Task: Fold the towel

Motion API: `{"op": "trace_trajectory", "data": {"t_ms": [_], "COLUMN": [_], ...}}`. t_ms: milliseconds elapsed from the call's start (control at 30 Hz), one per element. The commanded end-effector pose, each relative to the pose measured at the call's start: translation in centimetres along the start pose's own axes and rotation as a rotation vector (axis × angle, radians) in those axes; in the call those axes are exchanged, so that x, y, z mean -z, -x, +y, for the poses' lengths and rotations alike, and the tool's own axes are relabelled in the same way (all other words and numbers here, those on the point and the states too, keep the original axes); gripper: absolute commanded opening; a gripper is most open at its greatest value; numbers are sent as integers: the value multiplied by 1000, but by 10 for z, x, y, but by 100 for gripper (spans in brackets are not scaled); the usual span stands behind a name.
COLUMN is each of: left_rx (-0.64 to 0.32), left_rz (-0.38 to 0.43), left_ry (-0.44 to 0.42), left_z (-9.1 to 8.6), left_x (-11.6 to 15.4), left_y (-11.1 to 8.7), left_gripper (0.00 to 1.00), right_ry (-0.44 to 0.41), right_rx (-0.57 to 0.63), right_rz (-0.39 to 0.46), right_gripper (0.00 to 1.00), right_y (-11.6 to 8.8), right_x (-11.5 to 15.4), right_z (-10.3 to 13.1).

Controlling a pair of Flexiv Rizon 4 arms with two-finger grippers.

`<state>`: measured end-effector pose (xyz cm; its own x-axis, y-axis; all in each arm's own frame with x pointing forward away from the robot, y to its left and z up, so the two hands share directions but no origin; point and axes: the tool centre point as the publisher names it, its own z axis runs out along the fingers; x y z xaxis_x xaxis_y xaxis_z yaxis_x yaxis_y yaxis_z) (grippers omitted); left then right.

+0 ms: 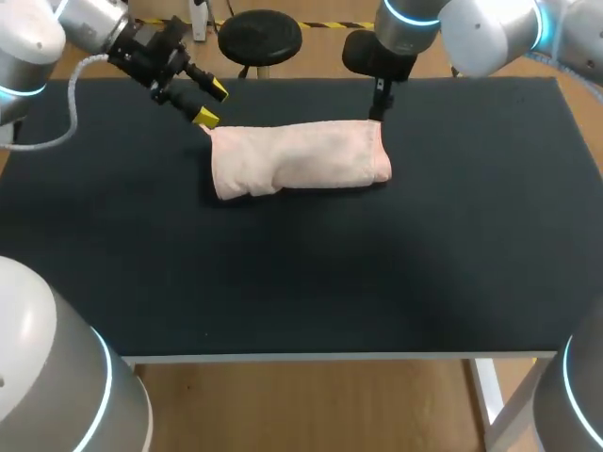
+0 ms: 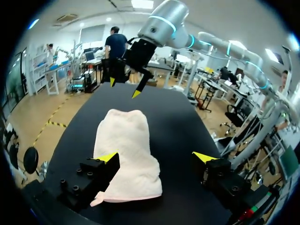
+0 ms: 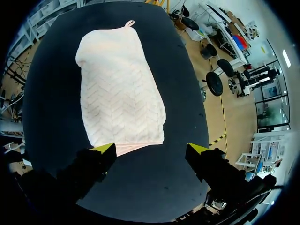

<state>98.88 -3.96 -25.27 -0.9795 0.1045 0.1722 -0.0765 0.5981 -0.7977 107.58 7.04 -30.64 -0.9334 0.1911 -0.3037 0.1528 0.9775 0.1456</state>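
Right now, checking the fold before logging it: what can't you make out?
Head view: the right gripper's yellow tips, hidden by its own dark body.
Every view: the towel's inner layers, under its top layer.
Left wrist view: part of the towel's near edge, behind the left gripper's finger.

A robotics lab, this: left arm (image 1: 24, 42) and right arm (image 1: 485, 33), grey with blue-lit rings, flank a black bench (image 1: 311, 282).

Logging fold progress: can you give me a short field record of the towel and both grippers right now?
item: pale pink cloth towel, folded into a long band, flat on the black table
left gripper: open, at the towel's loop end, holding nothing
right gripper: open, at the opposite end, holding nothing
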Motion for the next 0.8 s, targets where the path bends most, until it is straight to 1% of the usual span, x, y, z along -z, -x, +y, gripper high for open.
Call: {"op": "trace_trajectory", "data": {"t_ms": [33,167,300,433,667,800], "left_rx": [-59,-76,-95,-68,-35,-17], "left_rz": [-17,-30,-108,-174,-228,-248], "left_ry": [-50,-53,-40,-46,-36,-26], "left_z": [5,13,20,27,39,45], "left_x": [-3,-5,-3,3,9,11], "left_y": [-9,-14,-22,-30,-41,-42], "left_gripper": [100,100,100,100,100,100], "right_ry": [-4,-8,-7,-4,6,9], "right_rx": [4,11,21,35,63,74], "right_rz": [0,0,1,7,12,13], "right_gripper": [100,100,100,100,100,100], "right_y": [0,-1,-3,-5,-7,-8], "right_x": [5,6,8,8,9,10], "right_z": [-2,-2,-1,1,7,8]}}
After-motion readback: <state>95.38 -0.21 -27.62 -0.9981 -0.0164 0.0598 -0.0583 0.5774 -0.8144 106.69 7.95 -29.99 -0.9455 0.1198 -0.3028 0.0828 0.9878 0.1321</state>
